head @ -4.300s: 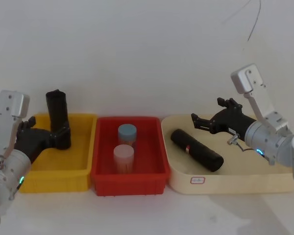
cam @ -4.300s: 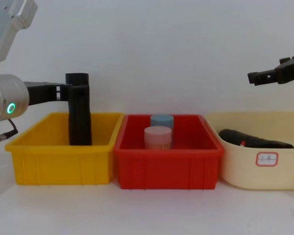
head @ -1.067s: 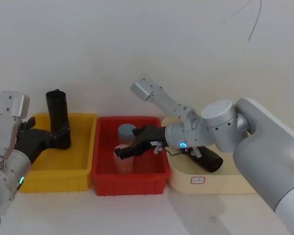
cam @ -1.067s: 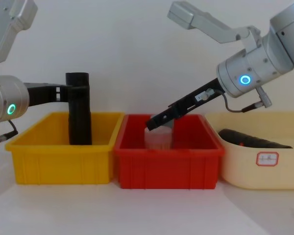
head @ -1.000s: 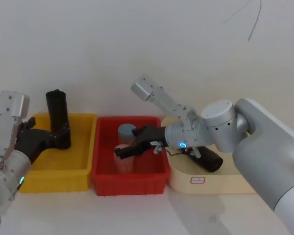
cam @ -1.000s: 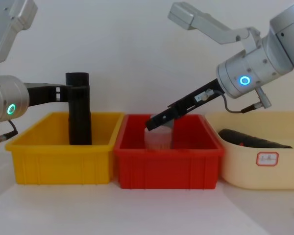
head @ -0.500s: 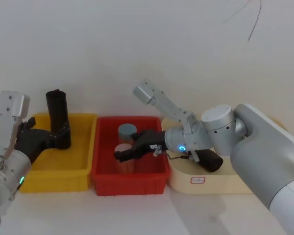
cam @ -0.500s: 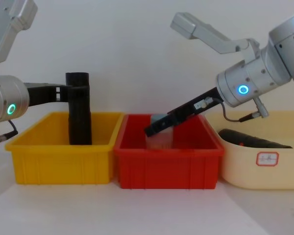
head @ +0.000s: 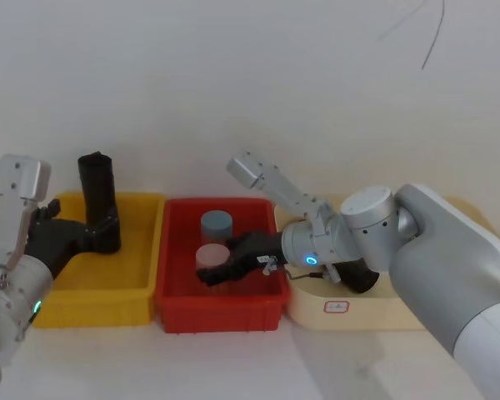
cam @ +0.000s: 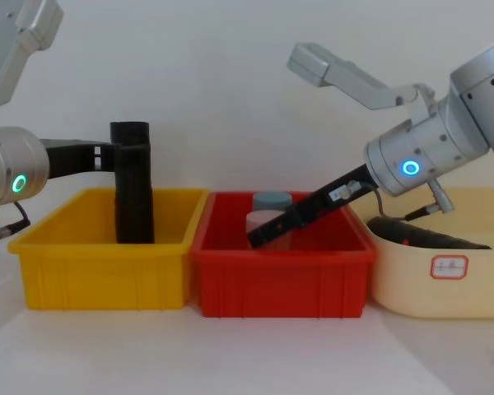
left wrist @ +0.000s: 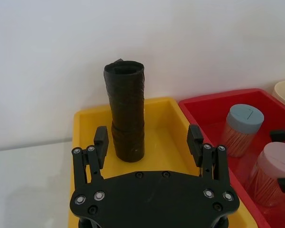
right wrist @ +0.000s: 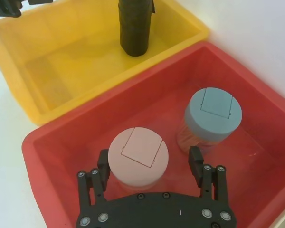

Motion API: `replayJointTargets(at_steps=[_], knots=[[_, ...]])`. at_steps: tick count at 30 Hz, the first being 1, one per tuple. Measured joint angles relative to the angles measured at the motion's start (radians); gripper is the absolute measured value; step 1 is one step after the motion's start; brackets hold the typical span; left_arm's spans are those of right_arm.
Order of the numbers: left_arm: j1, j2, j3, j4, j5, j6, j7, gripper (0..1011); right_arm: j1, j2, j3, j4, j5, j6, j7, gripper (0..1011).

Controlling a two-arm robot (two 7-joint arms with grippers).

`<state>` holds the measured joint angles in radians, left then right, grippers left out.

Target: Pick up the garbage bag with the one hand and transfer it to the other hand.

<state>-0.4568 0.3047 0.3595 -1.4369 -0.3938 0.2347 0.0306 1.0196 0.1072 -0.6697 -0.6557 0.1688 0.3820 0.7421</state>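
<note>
On the desk [head: 233, 358] three holders sit in a row; the yellow bin [head: 92, 304] at 9 o'clock, the red bin [head: 221, 312] in the middle, the tray [cam: 412, 288] at 3 o'clock. The right gripper [right wrist: 149, 164] reaches down into the red bin, jaws spread wide and holding nothing, with the pink jar [right wrist: 138, 156] between its fingers; the blue jar [right wrist: 213, 114] stands just past it at 12 o'clock. That looks like a reach for a jar, not for the bag [cam: 432, 237] – which lies flat in the tray, untouched, with the right arm crossing over it. The left gripper [left wrist: 147, 137] hangs over the yellow bin, also wide open, its fingers either side of the upright tube [left wrist: 125, 111]; I see no squeeze on it.
</note>
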Motion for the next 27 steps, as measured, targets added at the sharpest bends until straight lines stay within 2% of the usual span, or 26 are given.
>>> replayJointTargets(at_steps=[4,11,15,22,27], knots=[[0.000,0.000,0.000,0.000,0.000,0.000,0.000,1001,0.003,-0.003,-0.002,0.013,-0.003,-0.006,0.003,992],[0.000,0.000,0.000,0.000,0.000,0.000,0.000,1001,0.009,-0.009,-0.004,0.035,-0.007,-0.017,0.009,865],[0.000,0.000,0.000,0.000,0.000,0.000,0.000,1001,0.011,-0.010,-0.005,0.040,-0.008,-0.019,0.011,695],[0.000,0.000,0.000,0.000,0.000,0.000,0.000,1001,0.010,-0.009,-0.003,0.037,-0.009,-0.021,0.011,663],[0.000,0.000,0.000,0.000,0.000,0.000,0.000,1001,-0.013,0.007,0.014,-0.015,-0.002,-0.012,-0.002,663]])
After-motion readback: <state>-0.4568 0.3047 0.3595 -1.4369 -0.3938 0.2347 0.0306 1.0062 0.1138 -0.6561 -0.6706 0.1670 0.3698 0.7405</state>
